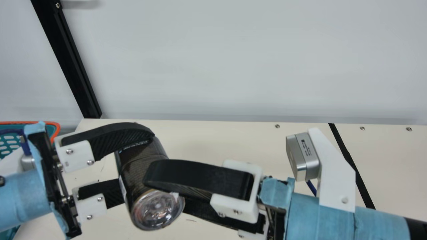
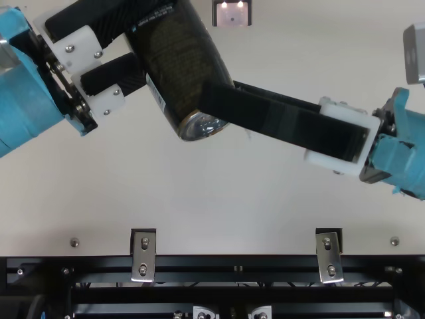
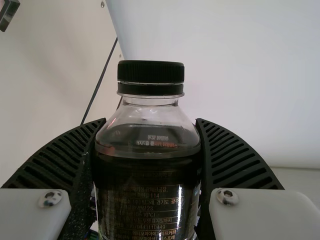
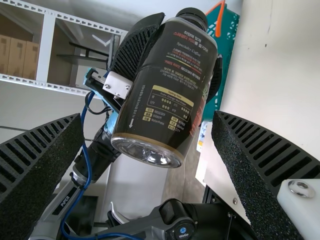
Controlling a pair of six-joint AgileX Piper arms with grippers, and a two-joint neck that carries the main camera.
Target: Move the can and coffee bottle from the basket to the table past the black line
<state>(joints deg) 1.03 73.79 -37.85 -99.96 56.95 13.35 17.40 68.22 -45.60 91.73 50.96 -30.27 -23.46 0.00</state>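
Observation:
The coffee bottle (image 1: 141,160) is held tilted above the table by my left gripper (image 1: 136,166), its clear base toward the camera. My right gripper (image 1: 166,190) has its fingers spread around the base end. In the top view the bottle (image 2: 176,63) has one right finger across its lower end. The left wrist view has the capped bottle (image 3: 150,150) squeezed in my left gripper (image 3: 150,122). Seen from the right wrist, the bottle (image 4: 167,85) lies between the wide-apart fingers of my right gripper (image 4: 147,120). The basket (image 1: 55,130) is at the main view's left edge.
The black line (image 1: 339,141) crosses the cream table (image 1: 233,140) beyond my right wrist camera. A pale wall (image 1: 233,60) rises behind the table, with a black post (image 1: 71,60) at its left. Metal brackets (image 2: 143,255) sit along the near edge.

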